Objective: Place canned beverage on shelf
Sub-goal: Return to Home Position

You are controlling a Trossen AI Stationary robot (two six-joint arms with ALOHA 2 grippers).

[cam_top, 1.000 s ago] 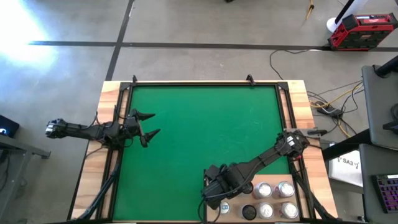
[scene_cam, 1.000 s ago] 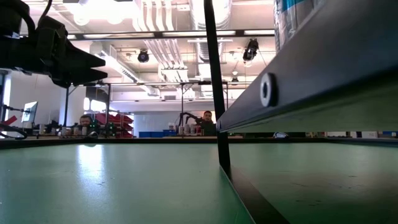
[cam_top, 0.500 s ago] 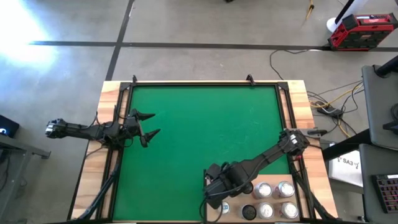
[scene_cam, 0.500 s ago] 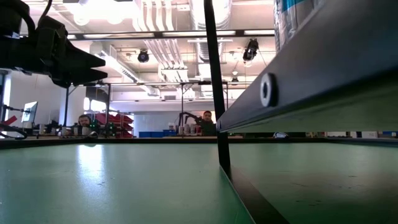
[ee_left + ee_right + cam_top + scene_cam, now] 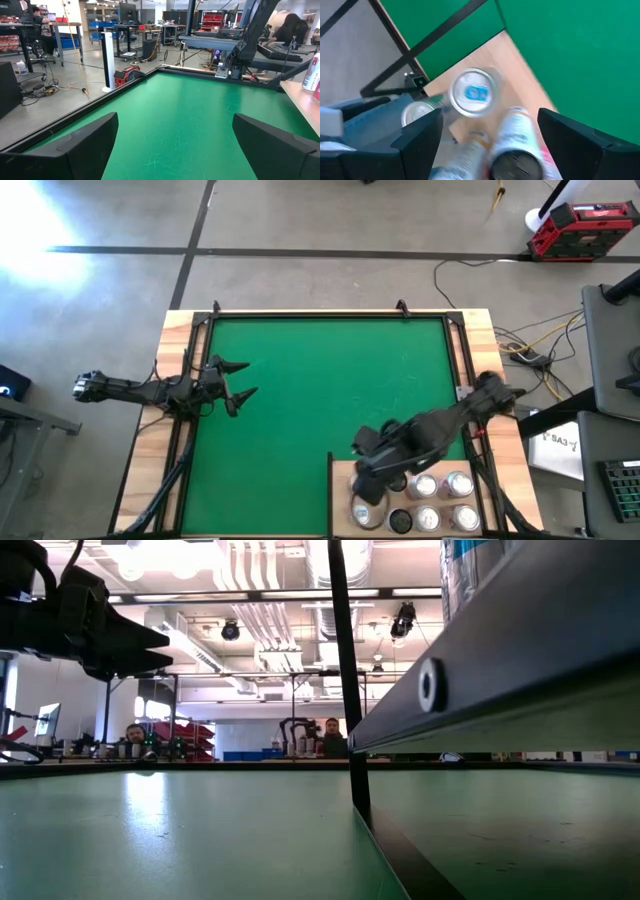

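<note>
Your right pincer (image 5: 368,485) hangs above the shelf (image 5: 342,480), over its corner nearest the middle of the green mat (image 5: 320,380). The right wrist view shows its fingers (image 5: 422,135) spread wide with nothing between them and nothing touching them. Directly below stand the cans (image 5: 428,518), upright on the shelf. One with a blue tab (image 5: 472,93) sits closest to that corner, and a pink-and-white one (image 5: 512,160) is beside it.

Compared with half a second ago, the right arm has swung across the shelf, away from its dark edge on the mat side. The bare strip of pale wood along that edge now shows. The arm's elbow has moved out past the far side of the shelf, over the wooden surface (image 5: 480,340). The cans have not shifted.

Your left pincer (image 5: 243,380) is well apart from the shelf, at the opposite edge of the mat. It is spread wide and empty, and has not moved.

The shelf fills one corner of the mat, with two of its sides against the mat's frame. Its other two sides meet open green that runs unbroken from the shelf to the left pincer.
</note>
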